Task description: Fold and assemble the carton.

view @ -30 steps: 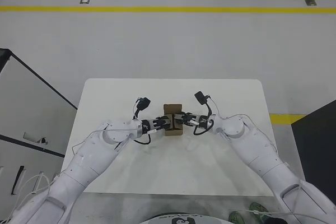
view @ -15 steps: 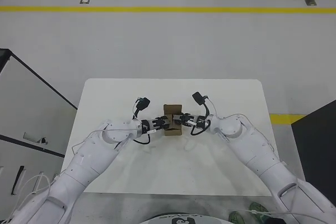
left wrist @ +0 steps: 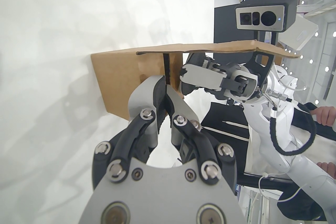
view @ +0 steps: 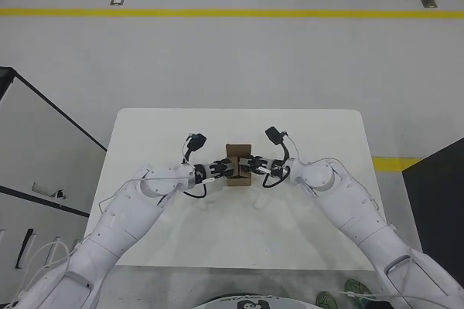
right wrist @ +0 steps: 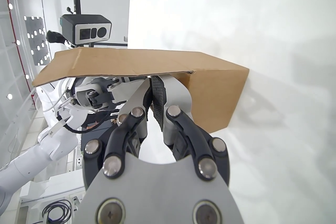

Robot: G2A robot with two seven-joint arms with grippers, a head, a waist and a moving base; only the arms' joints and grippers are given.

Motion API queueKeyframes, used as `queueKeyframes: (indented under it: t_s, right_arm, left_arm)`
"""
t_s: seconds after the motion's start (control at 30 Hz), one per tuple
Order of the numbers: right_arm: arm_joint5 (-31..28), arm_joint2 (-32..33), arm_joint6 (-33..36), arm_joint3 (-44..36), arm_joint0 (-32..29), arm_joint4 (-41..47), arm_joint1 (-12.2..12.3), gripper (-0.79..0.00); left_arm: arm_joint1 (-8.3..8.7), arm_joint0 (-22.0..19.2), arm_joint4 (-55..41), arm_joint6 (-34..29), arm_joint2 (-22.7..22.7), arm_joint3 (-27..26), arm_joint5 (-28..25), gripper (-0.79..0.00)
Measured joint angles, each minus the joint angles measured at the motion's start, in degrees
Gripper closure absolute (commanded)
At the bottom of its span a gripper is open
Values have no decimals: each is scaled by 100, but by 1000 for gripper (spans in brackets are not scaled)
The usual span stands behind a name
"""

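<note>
Top view: the carton (view: 237, 165) is standing on the table (view: 240, 232), right between the left jaws and the right jaws.

Left wrist view: the left jaws are shut, with their tips against one side flap.

Right wrist view: the right jaws are squeezing narrow, probably on the other side flap. The long flap is sticking out open, so I think closing it is not yet done.

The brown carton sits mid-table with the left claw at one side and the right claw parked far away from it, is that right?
No. The right claw is at the carton too, opposite the left claw, as the top view shows. The rest holds.
</note>
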Motion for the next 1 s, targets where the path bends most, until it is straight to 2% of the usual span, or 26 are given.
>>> queueKeyframes:
  t_s: [0.2, 0.6, 0.87, 1.0]
  right_arm:
    - [38, 2, -11, 10, -5, -42, -24, 0]
    - [77, 147, -40, -268, -164, -162, -2, 0]
    - [159, 143, -20, -247, -186, -192, -29, 0]
    - [180, 143, -13, -236, -178, -198, -44, 0]
  left_arm:
    - [7, 62, 12, -72, -69, -25, -96, 0]
    - [-7, 100, 199, -80, -115, -53, 132, 0]
    - [15, 258, -92, -86, -343, -202, -320, 0]
    - [18, 289, -48, -107, -364, -239, -336, 0]
